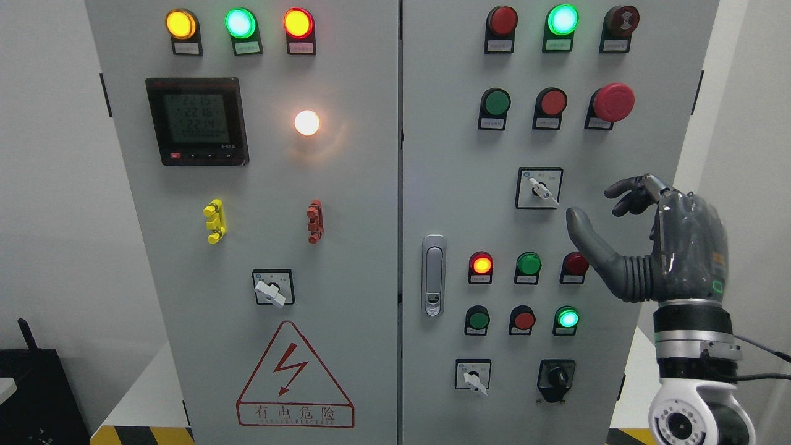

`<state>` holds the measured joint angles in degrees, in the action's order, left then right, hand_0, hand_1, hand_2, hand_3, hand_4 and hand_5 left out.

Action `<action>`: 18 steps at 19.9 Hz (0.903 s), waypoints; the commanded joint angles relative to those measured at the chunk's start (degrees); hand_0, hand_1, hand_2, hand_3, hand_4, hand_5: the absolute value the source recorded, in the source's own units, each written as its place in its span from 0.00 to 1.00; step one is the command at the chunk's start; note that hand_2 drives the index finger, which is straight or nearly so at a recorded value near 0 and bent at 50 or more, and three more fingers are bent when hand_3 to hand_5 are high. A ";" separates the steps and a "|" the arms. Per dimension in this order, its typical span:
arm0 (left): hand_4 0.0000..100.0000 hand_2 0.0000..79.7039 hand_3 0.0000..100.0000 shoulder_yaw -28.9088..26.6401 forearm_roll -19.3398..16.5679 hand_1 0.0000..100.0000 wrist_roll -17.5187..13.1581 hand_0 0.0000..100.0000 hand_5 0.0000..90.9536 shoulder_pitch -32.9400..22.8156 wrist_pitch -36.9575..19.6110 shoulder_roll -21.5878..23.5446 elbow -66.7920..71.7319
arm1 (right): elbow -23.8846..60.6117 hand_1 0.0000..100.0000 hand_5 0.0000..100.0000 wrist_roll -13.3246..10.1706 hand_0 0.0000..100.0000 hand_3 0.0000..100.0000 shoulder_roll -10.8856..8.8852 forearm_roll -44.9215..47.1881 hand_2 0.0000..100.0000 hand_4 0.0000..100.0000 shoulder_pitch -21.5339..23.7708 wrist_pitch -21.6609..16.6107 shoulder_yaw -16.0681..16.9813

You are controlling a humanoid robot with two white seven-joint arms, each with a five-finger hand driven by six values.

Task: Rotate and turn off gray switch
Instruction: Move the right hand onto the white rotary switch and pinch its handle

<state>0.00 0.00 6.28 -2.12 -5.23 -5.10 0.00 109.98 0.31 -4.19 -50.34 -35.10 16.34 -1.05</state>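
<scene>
Right robot hand (655, 241) hovers fingers apart, gripping nothing — near the gray switch (539, 188). Best pinch its lever squarely, then twist — no slipping

right hand (664, 244) right of switch (539, 188), panel (371, 247) behind

You are looking at a cabinet (346, 278) with two doors. Along the left door's top edge, an amber lamp (180, 23), a green lamp (240, 23) and a red lamp (298, 22) are glowing. Below them a meter (196, 120) is showing digits too blurred to read, with a white lamp (307, 122) shining beside it. A yellow clip (214, 221) and a red clip (315, 221) are sitting mid-door. A warning sign (295, 377) is sitting at that door's bottom edge. A latch (434, 275) is sitting at the right door's left edge, a mushroom button (613, 102) near its upper right corner, and a black knob (556, 377) near its bottom edge.
</scene>
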 commanded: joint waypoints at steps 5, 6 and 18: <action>0.00 0.00 0.00 -1.85 -0.44 0.39 -0.04 0.12 0.00 0.01 -0.04 0.00 1.32 | -3.72 0.34 0.82 1.44 0.04 0.69 2.78 -3.71 0.49 0.68 -1.47 0.45 -2.90; 0.00 0.00 0.00 -1.85 -0.44 0.39 -0.04 0.12 0.00 0.01 0.04 0.00 1.32 | -3.90 0.36 0.82 1.71 0.04 0.69 2.78 -3.80 0.49 0.68 -1.47 0.89 -2.90; 0.00 0.00 0.00 -1.76 -0.44 0.39 0.05 0.12 0.00 -0.08 0.04 0.00 1.32 | -5.48 0.39 0.83 1.80 0.05 0.68 2.78 -4.24 0.47 0.69 -3.57 2.47 -2.90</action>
<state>0.00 0.00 6.27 -2.14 -5.23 -5.10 0.00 106.08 2.08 -0.83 -54.30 -38.03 18.72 -3.37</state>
